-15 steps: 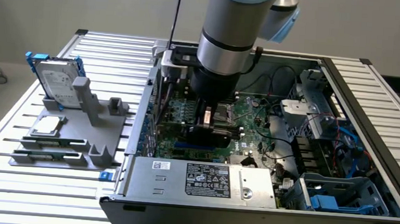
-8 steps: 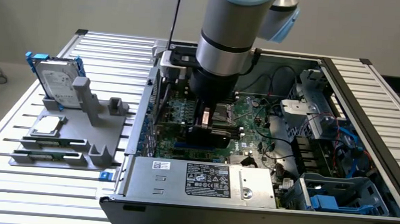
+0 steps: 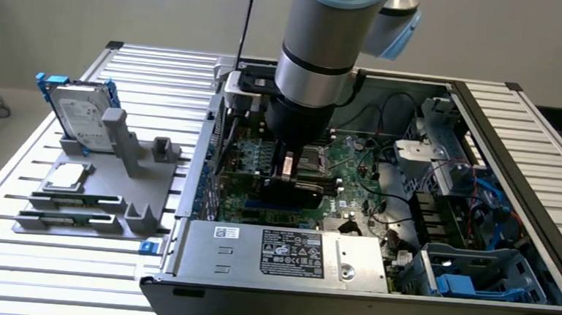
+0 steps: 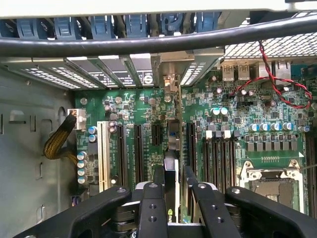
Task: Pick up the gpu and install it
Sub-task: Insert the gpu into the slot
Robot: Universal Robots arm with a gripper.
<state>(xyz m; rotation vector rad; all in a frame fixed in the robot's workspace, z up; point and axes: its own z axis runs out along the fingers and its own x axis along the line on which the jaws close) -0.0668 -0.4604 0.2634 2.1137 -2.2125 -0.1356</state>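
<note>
The hand (image 4: 173, 174) is clamping the gpu (image 4: 171, 148) over the motherboard (image 4: 257, 119) slots. Lowering it tilted risks jamming the connector.

Probably a robotics lab, slatted aluminium bench (image 3: 59, 276), opened computer case (image 3: 252, 311), parts fixture (image 3: 98, 184)

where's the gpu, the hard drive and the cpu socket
gpu (image 4: 171, 186): wrist view, the card's edge facing the camera
hard drive (image 3: 72, 109): exterior view, its silver face
cpu socket (image 4: 270, 184): wrist view, the socket's dark middle
</note>
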